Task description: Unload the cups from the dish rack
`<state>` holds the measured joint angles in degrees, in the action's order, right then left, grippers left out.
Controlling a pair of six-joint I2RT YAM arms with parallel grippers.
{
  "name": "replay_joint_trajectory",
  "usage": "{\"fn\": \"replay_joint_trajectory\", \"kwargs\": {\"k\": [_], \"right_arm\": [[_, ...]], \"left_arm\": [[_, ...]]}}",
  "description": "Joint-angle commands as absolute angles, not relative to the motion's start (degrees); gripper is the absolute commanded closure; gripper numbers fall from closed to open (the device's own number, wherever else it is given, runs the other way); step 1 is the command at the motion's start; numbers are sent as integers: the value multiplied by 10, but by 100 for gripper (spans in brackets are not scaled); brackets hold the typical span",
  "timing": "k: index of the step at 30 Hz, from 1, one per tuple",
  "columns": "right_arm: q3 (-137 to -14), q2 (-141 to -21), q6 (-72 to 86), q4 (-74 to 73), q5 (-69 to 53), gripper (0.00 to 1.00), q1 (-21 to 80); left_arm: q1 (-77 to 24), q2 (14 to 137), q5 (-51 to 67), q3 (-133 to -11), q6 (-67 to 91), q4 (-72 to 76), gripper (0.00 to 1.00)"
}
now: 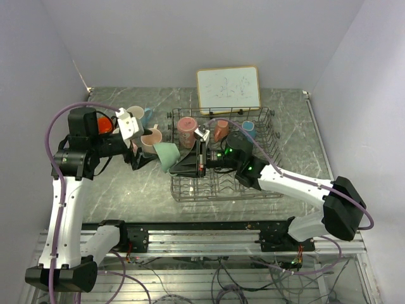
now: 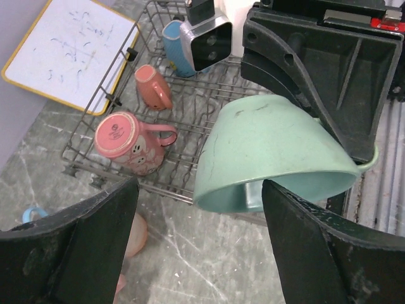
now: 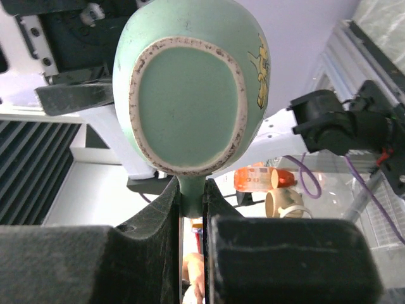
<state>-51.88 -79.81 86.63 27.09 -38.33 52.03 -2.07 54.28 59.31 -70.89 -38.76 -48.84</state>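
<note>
My right gripper point(image 1: 185, 166) is shut on the handle of a teal cup point(image 1: 166, 156) and holds it just left of the grey wire dish rack point(image 1: 221, 195), above the table. In the right wrist view the cup's base point(image 3: 190, 101) faces the camera and its handle sits between the shut fingers point(image 3: 193, 196). My left gripper point(image 1: 138, 158) is open right beside the cup. In the left wrist view the cup point(image 2: 272, 152) hangs ahead of the gripper point(image 2: 199, 253), not touching it. A pink cup point(image 1: 186, 131), a salmon cup point(image 1: 220, 130) and a light blue cup point(image 1: 248, 129) stand in the rack.
An orange-red cup point(image 1: 104, 125), a pale cup with a blue handle point(image 1: 137, 114) and a peach cup point(image 1: 150, 139) stand on the table left of the rack. A wood-framed whiteboard point(image 1: 228, 88) leans behind the rack. Purple cables loop round both arms.
</note>
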Motion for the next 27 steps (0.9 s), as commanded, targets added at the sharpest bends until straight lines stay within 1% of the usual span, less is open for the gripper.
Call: {"fn": "replay_joint_trajectory", "kwargs": {"k": [1, 3, 5, 6, 8, 9, 10, 13, 14, 15, 16, 18, 19, 21, 22, 24, 27], "right_arm": [[-540, -794, 910, 404, -379, 100, 536], [-547, -801, 922, 428, -372, 100, 542], [-555, -807, 927, 435, -368, 100, 550], [-560, -811, 928, 437, -366, 100, 555], [-562, -818, 935, 448, -362, 100, 566], [-560, -822, 938, 457, -358, 100, 569], [-559, -825, 943, 465, -354, 100, 571], [-557, -841, 956, 486, -349, 100, 575], [-559, -846, 957, 490, -349, 100, 575], [-563, -851, 957, 485, -349, 96, 576], [-567, -853, 953, 474, -352, 87, 574], [-570, -847, 926, 422, -352, 68, 563], [-570, -839, 906, 378, -351, 55, 554], [-570, -807, 855, 272, -340, 33, 524], [-570, -792, 829, 223, -338, 26, 505], [-569, -763, 791, 142, -339, 17, 463], [-563, -720, 727, 23, -330, 14, 397]], "left_arm": [[-16, 546, 649, -736, -378, -488, 12], [-16, 548, 644, -743, -392, -507, 16], [-16, 549, 642, -750, -390, -511, 23], [-17, 549, 641, -752, -386, -510, 30], [-16, 547, 644, -756, -374, -506, 51], [-17, 546, 647, -755, -362, -498, 57], [-17, 545, 653, -754, -349, -490, 60], [-17, 548, 672, -754, -324, -488, 63], [-16, 551, 677, -759, -328, -502, 65], [-16, 556, 675, -764, -340, -523, 69], [-17, 564, 663, -770, -350, -541, 76], [-16, 584, 600, -780, -365, -575, 90], [-17, 595, 558, -785, -373, -590, 93], [-16, 617, 473, -786, -388, -619, 93], [-17, 627, 429, -782, -397, -629, 93], [-16, 651, 346, -770, -414, -647, 93], [-16, 672, 256, -734, -445, -658, 93]]}}
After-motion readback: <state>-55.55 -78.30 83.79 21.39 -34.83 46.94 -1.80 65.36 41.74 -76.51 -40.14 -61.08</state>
